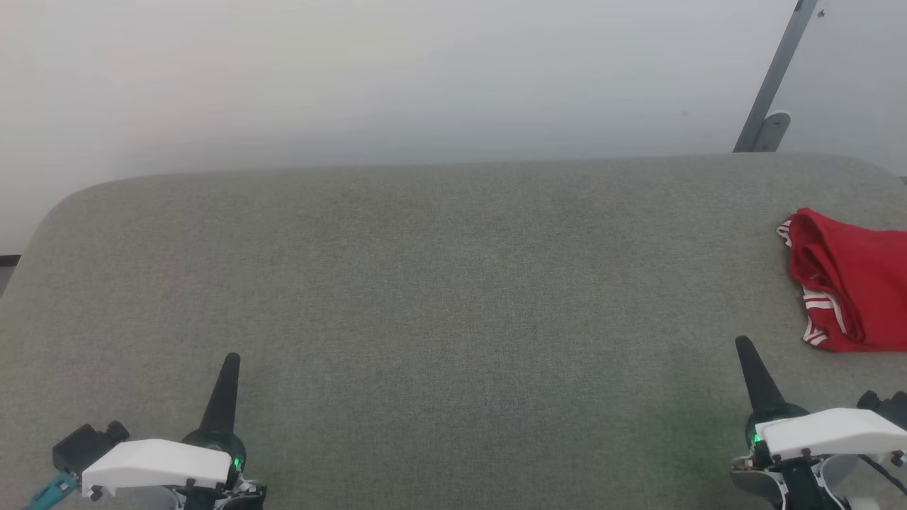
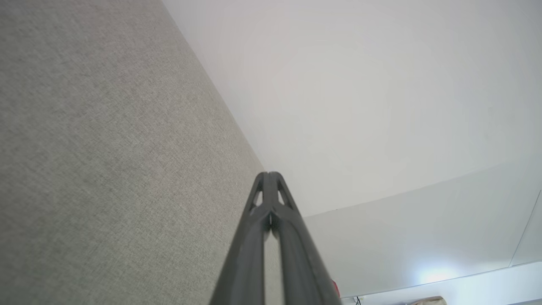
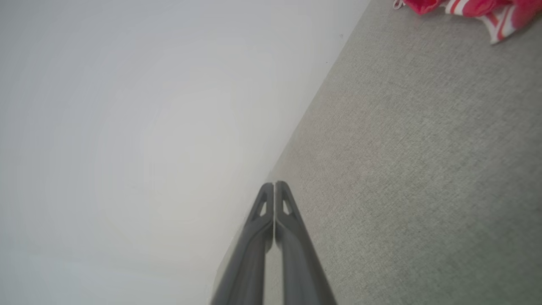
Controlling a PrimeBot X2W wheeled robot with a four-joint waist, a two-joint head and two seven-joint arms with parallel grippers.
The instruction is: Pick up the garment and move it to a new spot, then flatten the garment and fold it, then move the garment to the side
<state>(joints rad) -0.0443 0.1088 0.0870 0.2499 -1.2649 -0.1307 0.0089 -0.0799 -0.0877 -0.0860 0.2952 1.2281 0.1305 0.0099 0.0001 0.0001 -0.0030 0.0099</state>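
The garment (image 1: 850, 280), a bright red bundle with red-and-white striped trim, lies at the right edge of the grey fabric surface (image 1: 439, 297), partly cut off by the head view's border. Its striped edge also appears in the right wrist view as the garment (image 3: 470, 8) at the top right. My right gripper (image 1: 744, 347) is shut and empty, a little below and left of the bundle, apart from it. My left gripper (image 1: 232, 360) is shut and empty at the lower left, far from the cloth. Both pairs of fingertips, left (image 2: 269, 174) and right (image 3: 274, 184), are pressed together.
A pale wall rises behind the surface. A grey metal bar (image 1: 776, 78) with a bracket leans at the back right. The surface's rounded far corners and back edge lie ahead of both grippers. A wide stretch of bare grey fabric lies between the two arms.
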